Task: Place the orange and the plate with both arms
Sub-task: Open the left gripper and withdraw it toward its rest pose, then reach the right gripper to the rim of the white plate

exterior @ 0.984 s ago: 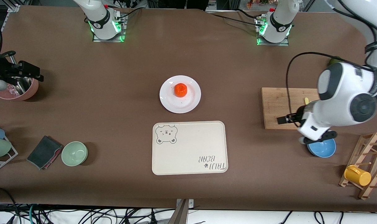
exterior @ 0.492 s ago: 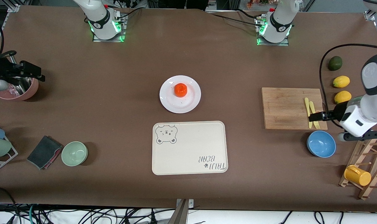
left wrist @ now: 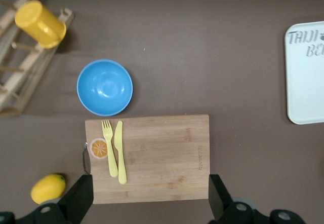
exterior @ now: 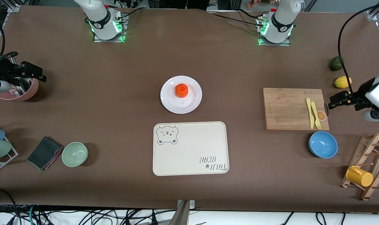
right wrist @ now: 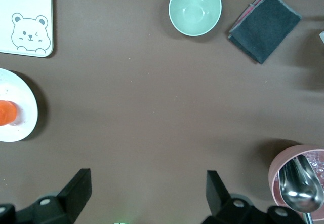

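1. I see the orange point(exterior: 181, 90) resting on the plate point(exterior: 192, 104) at mid-counter, just farther from the front camera than the tray point(exterior: 189, 148).
2. Left pincer point(left wrist: 147, 203) hangs wide open and empty over the cutting board point(exterior: 286, 109).
3. Right pincer point(right wrist: 147, 196) hangs wide open and empty beside the pink pot point(exterior: 28, 92).
4. I judge the orange light, firm and prone to roll: grip across its middle.
5. The plate looks stiff, glossy and breakable: pinch its rim.
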